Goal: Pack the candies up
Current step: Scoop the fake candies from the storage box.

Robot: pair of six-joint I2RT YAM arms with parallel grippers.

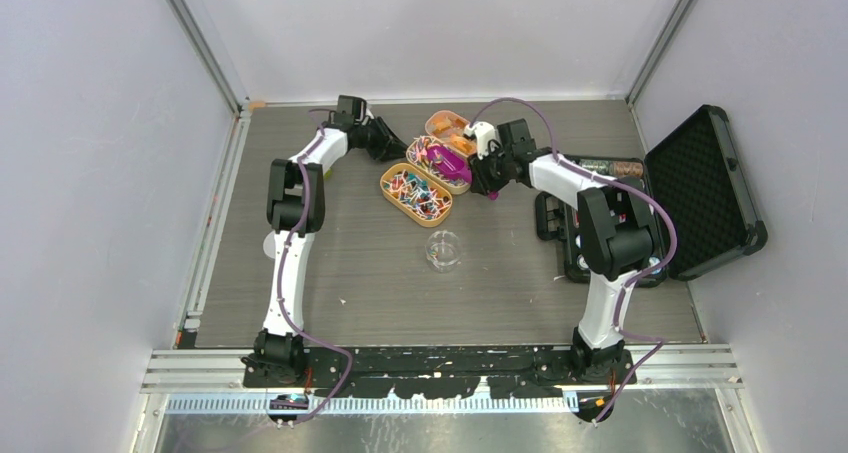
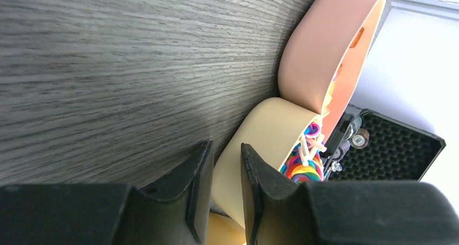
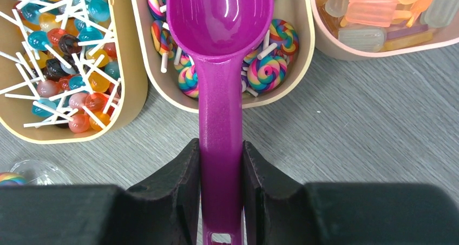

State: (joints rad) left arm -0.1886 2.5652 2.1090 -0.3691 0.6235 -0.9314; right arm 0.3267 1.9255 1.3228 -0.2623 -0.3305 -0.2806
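Observation:
The candies are in oval trays at the back of the table. Small ball lollipops (image 3: 65,55) fill the tan tray (image 3: 132,66). Rainbow swirl lollipops (image 3: 270,72) lie in the cream tray (image 3: 304,50). My right gripper (image 3: 221,147) is shut on the handle of the magenta scoop (image 3: 219,34). The scoop's empty bowl hangs over the swirl lollipops. My left gripper (image 2: 226,147) is low beside the cream tray's outer wall (image 2: 265,131), its jaws a narrow gap apart with nothing between them. From above, it (image 1: 392,145) sits at the trays' left end.
A pink tray (image 3: 325,39) holds ice-pop shaped sweets (image 3: 373,12) behind the cream tray. A small clear cup (image 1: 443,250) stands nearer the arms, with a swirl lollipop (image 3: 11,178) inside. An open black case (image 1: 700,188) with poker chips (image 2: 357,139) lies at the right.

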